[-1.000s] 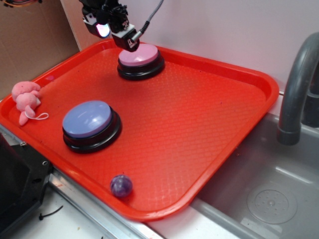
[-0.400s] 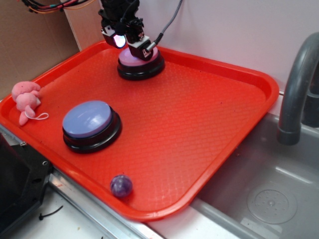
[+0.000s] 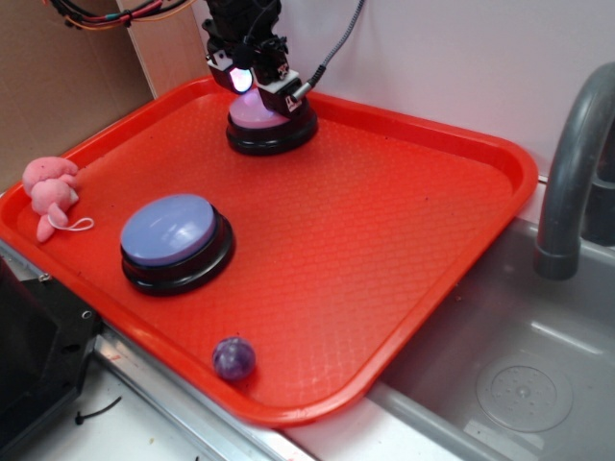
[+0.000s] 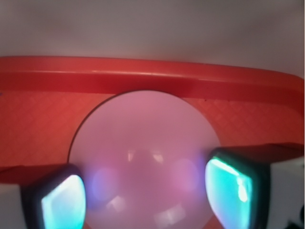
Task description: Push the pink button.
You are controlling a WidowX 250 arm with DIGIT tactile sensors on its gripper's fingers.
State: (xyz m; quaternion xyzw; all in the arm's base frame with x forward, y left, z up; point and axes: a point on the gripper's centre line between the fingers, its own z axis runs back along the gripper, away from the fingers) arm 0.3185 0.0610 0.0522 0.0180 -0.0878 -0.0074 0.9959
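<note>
The pink button (image 3: 250, 113), a glossy pink dome on a black round base, stands at the far edge of the red tray (image 3: 384, 211). My gripper (image 3: 261, 91) is directly over it, low on the dome and covering most of its top. In the wrist view the pink dome (image 4: 145, 138) fills the middle. My gripper (image 4: 150, 195) is open, its fingers (image 4: 231, 186) spread to either side just above the dome. I cannot tell whether they touch it.
A larger blue-topped button (image 3: 169, 230) sits at the tray's left front. A pink plush toy (image 3: 50, 192) lies at the left rim and a purple ball (image 3: 233, 357) at the front. A grey faucet (image 3: 572, 163) and sink (image 3: 509, 365) are on the right.
My gripper has moved right and down from the button's back left edge to sit over its dome. The button and other things have not moved.
</note>
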